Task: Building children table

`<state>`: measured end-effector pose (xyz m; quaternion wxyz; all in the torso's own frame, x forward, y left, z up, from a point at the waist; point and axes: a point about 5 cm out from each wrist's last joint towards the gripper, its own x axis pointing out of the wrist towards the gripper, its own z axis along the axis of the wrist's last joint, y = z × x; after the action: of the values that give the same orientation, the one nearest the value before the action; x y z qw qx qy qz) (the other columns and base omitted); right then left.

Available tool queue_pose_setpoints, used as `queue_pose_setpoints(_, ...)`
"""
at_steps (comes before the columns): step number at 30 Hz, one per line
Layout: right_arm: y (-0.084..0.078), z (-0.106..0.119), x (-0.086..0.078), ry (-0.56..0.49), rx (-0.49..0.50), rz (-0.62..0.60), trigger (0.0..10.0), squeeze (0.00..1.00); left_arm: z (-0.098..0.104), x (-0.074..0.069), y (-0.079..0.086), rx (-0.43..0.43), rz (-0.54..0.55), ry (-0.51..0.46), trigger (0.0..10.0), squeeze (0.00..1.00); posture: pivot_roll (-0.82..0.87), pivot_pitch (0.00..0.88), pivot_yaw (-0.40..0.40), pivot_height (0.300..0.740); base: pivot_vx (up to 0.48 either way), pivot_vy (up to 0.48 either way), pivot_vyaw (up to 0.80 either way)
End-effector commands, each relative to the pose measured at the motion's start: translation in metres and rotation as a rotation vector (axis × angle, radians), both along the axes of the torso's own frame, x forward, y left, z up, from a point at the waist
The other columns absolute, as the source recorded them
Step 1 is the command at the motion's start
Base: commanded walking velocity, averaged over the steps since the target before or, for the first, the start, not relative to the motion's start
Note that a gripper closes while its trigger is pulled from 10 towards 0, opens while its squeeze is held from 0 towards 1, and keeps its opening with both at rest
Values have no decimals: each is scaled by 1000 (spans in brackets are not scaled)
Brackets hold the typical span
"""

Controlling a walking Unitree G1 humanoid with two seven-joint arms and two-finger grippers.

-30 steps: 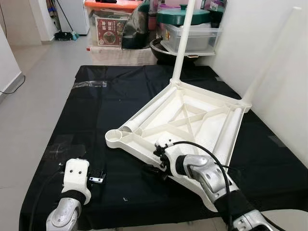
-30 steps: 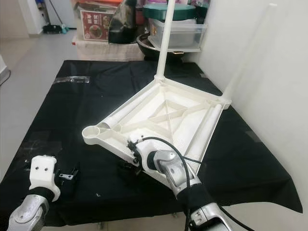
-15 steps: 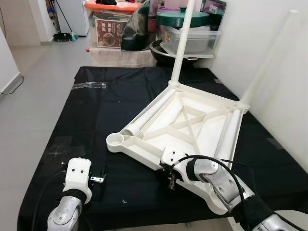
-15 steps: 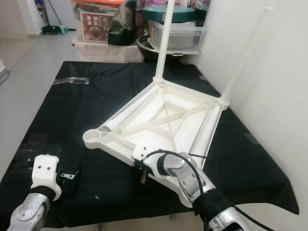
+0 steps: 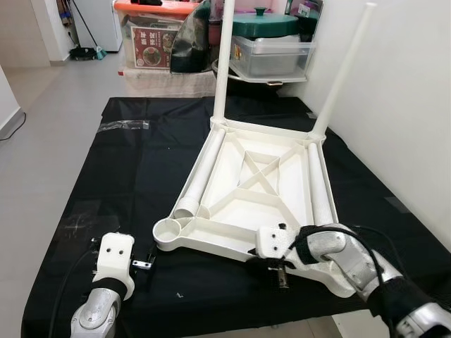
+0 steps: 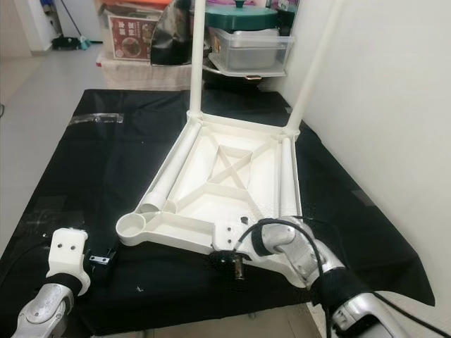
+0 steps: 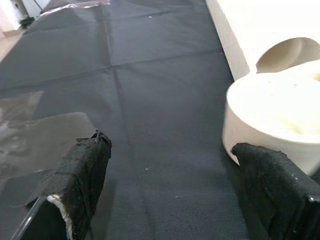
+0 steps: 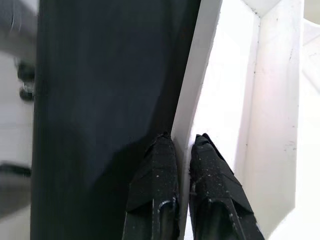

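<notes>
The white children's table top (image 5: 211,243) lies upside down on a black cloth (image 5: 120,176). Two white legs (image 5: 223,56) (image 5: 343,67) stand upright in its far corners. Two loose legs (image 5: 201,172) (image 5: 318,183) lie inside the frame along its sides. The near-left round socket (image 5: 169,229) is empty. My right gripper (image 5: 280,271) is shut on the table top's near rim (image 8: 200,90), one finger on each side of the wall. My left gripper (image 5: 146,261) hovers low at the front left, open, with the socket (image 7: 270,110) close to one finger (image 7: 82,170).
Storage boxes, a green-lidded pot (image 5: 271,24) and dark bags crowd a covered stand behind the cloth. A white wall (image 5: 409,105) runs close along the right side. A strip of clear tape (image 5: 123,124) lies on the cloth at far left. Open floor lies to the left.
The table top has swung round so its near rim runs along the front edge, with my right gripper moving rightward on that rim. The left gripper has stayed put.
</notes>
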<state>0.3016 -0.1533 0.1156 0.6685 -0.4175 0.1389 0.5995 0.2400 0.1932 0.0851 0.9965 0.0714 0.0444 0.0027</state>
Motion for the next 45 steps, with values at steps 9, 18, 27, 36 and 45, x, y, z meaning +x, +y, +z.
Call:
queue_pose_setpoints(9,-14,0,2,-222,-272,339,0,0,0,6,-4,19,-31,8,10000,0,83,0,-76,740,0,0,0)
queue_pose_setpoints(18,3,9,11,-351,-237,400,0,0,-1,8,-6,19,-40,11,10000,0,86,0,-76,740,0,0,0)
queue_pose_setpoints(27,14,14,20,-441,-180,384,0,0,-1,10,-6,23,-50,13,10000,0,85,0,-75,740,0,0,0)
queue_pose_setpoints(36,15,22,35,-495,-66,200,10000,349,0,14,-10,17,-57,6,10000,0,81,0,-76,740,0,0,0)
queue_pose_setpoints(45,12,35,44,-399,183,-39,10000,1000,-1,14,-8,18,-53,4,10000,0,76,0,-71,740,0,0,0)
